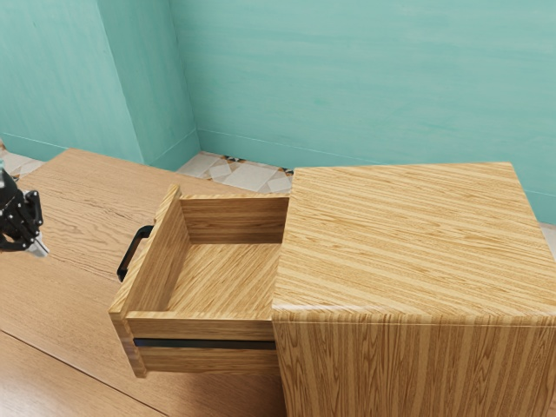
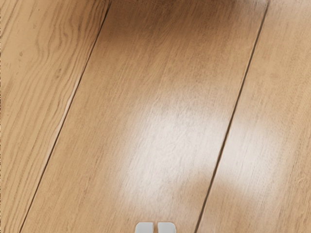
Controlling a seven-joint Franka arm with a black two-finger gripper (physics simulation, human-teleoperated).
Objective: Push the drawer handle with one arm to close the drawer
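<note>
My black gripper is at the exterior view's left edge, its pale fingertips angled down toward the exterior view's right. A stretch of space separates it from the black bar handle on the drawer's front. In the wrist view the gripper has its two light tips almost together, shut with nothing visible between them. The wooden drawer stands pulled well out of the cabinet, and its inside is bare.
A wooden table lies under the drawer and gripper; its plank seams also run across the tabletop in the wrist view. Behind are a teal wall and a strip of patterned floor.
</note>
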